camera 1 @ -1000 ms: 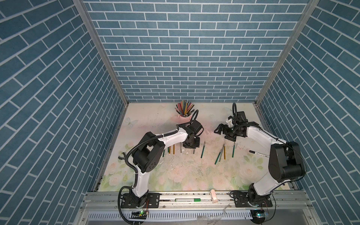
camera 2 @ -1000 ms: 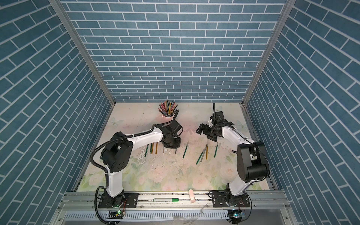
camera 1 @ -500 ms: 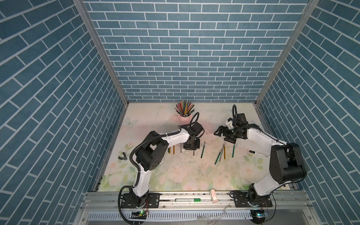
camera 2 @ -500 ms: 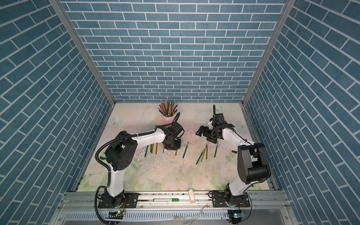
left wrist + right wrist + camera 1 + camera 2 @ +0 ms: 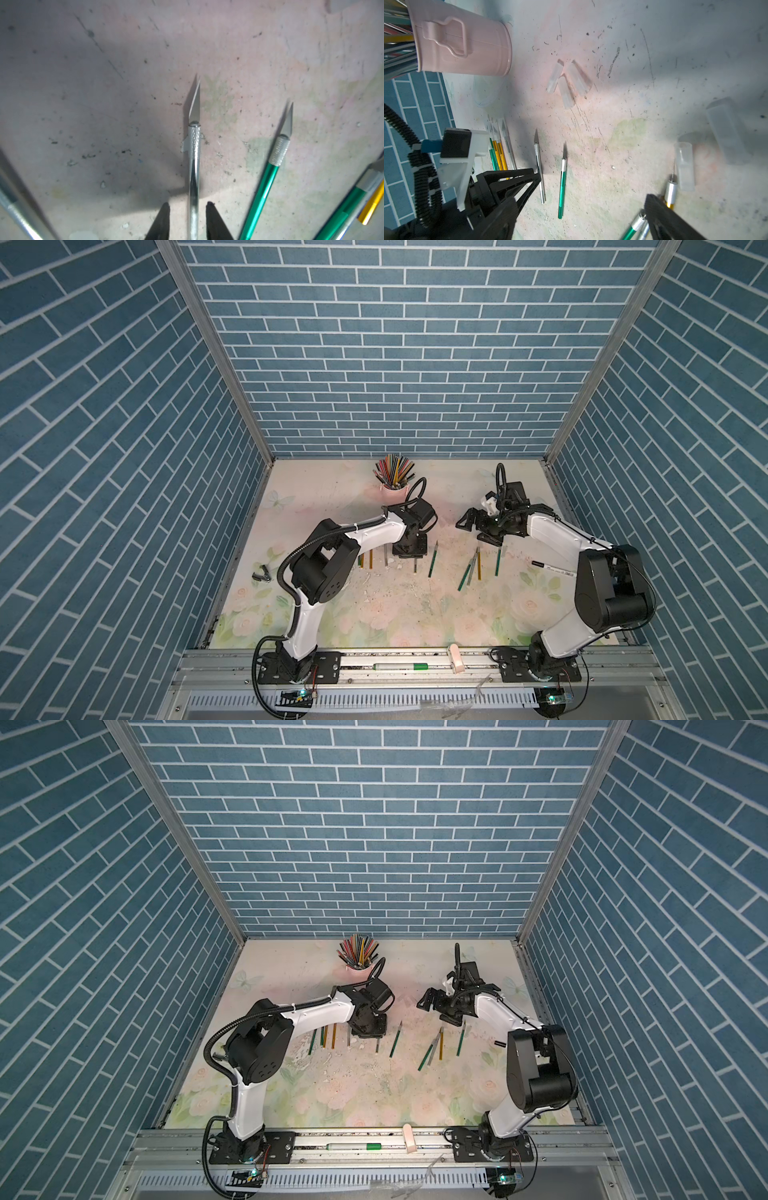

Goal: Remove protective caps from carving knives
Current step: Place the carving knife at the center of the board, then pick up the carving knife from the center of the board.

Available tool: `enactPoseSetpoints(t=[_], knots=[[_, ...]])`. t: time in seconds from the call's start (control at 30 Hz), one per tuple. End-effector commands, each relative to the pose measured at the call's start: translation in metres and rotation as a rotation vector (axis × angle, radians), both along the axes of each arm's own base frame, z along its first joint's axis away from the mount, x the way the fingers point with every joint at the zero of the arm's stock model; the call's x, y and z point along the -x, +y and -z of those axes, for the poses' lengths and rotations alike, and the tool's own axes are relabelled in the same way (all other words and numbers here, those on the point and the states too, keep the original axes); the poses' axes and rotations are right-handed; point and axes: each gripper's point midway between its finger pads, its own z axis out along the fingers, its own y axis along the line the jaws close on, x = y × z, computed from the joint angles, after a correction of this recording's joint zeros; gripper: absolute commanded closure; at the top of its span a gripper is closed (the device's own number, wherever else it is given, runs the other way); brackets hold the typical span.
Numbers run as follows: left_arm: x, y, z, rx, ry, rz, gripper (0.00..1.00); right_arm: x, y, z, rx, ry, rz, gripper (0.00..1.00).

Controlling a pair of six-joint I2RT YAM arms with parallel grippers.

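Note:
A silver carving knife (image 5: 194, 166) with a bare blade lies on the flowered mat between the fingertips (image 5: 166, 207) of my left gripper (image 5: 409, 552). The jaws are open, with a gap on each side of the handle. Beside it lies a bare-bladed green knife (image 5: 268, 182), also seen in a top view (image 5: 433, 558). Three loose protective caps (image 5: 566, 93) lie together farther back, and two more (image 5: 685, 166) lie close to my right gripper (image 5: 578, 199). It hovers wide open and empty above the mat (image 5: 478, 531). Several knives (image 5: 497, 133) by the left arm wear caps.
A pink cup (image 5: 394, 488) of coloured pencils stands at the back. A cluster of knives (image 5: 471, 568) lies under the right arm, with a white marker (image 5: 548, 568) to its right. A black clip (image 5: 262, 574) lies at the mat's left edge.
My left gripper was shut and has now opened around the silver knife. The right gripper has stayed wide open and hardly moved.

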Motion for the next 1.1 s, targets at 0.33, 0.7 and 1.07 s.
enactPoseSetpoints(t=[0.33,0.7,1.07], knots=[[-0.020,0.023,-0.074,0.010,-0.158,-0.037,0.01,-0.010,-0.006,-0.032,0.023,-0.055,0.003,0.03],[-0.015,0.089,-0.056,-0.106,-0.119,-0.160,0.01,-0.013,-0.014,-0.030,0.056,-0.052,0.013,0.02],[-0.010,0.096,-0.027,-0.168,-0.070,-0.157,0.11,-0.010,-0.017,-0.029,0.053,-0.048,0.012,0.02]])
